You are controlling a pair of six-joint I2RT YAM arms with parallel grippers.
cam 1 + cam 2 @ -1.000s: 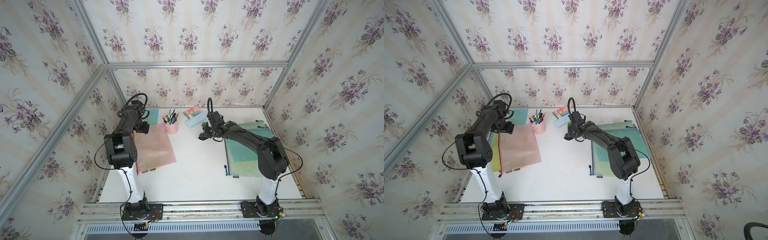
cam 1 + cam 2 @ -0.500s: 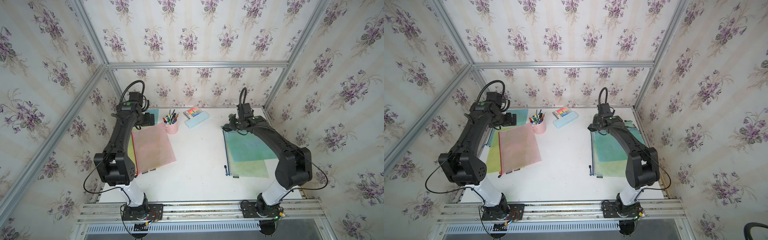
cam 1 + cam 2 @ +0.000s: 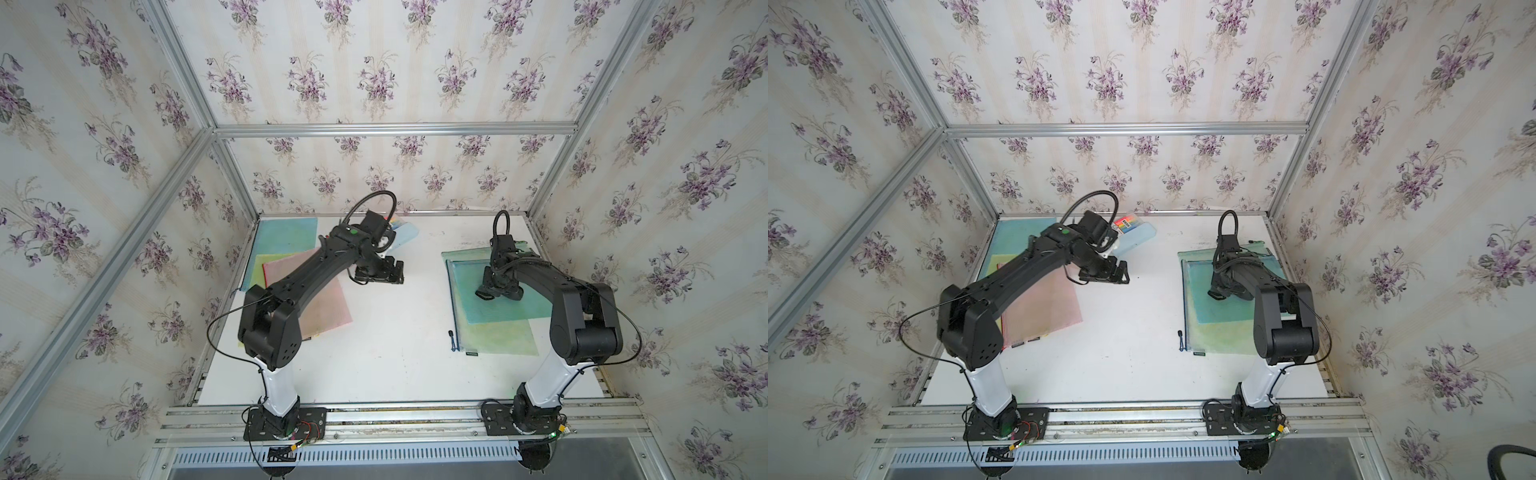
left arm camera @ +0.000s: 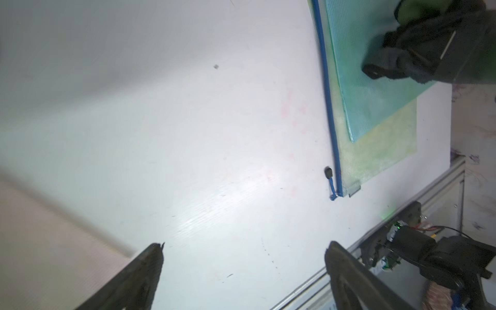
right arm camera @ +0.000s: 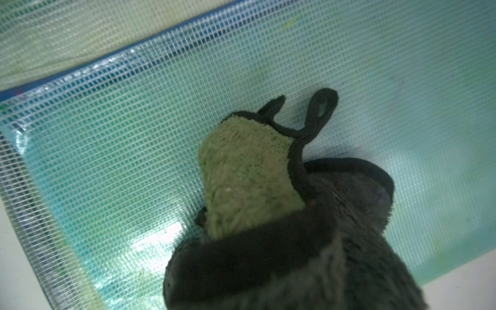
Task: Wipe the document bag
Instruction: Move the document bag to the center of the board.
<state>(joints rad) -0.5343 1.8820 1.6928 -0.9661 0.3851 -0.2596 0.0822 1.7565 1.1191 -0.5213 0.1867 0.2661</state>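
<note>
The document bag [image 3: 498, 311], blue-green mesh with a blue zip edge, lies flat on the right part of the table [image 3: 395, 353], partly over a yellow-green bag [image 3: 498, 343]. The right gripper [image 3: 498, 289] is closed tight on a dark cloth [image 5: 249, 171] with a fluffy green side, and the cloth presses on the bag. The left gripper [image 4: 244, 245] hangs above the bare table, fingers spread wide and holding nothing, near a pink bag [image 3: 328, 307].
</note>
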